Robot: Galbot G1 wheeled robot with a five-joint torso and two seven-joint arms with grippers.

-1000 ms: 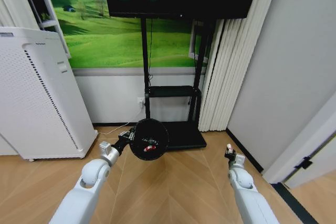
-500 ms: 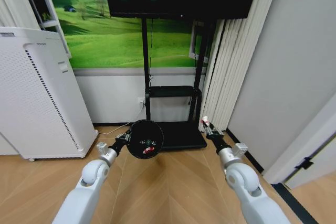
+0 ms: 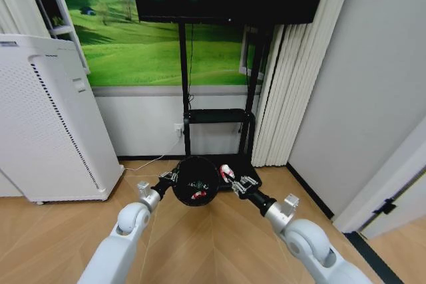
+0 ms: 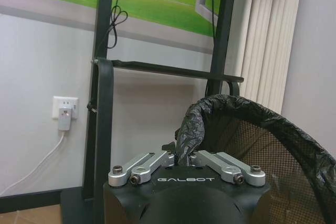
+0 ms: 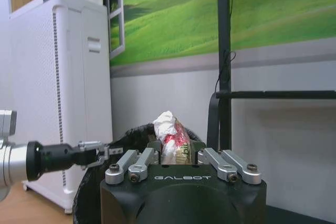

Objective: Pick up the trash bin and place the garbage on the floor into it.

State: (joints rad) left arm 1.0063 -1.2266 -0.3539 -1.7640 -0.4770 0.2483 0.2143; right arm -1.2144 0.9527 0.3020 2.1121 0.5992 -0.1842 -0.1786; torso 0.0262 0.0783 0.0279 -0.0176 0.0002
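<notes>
Trash bin (image 3: 195,181) rim clamped by left end effector (image 3: 172,179), right end effector (image 3: 231,180) grasping red-and-white piece (image 5: 170,136), "GALBOT" on both.

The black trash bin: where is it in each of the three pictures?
Head view: trash bin at lower centre, held by the left gripper.
Left wrist view: its mesh wall right of the gripper.
Right wrist view: its rim behind the red-and-white piece.
Shared landmark: black TV stand.

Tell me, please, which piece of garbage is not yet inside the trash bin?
The red-and-white piece, pinched in the right tool just beside the trash bin's rim. The other pieces already lie inside the bin, which the left tool holds.
</notes>
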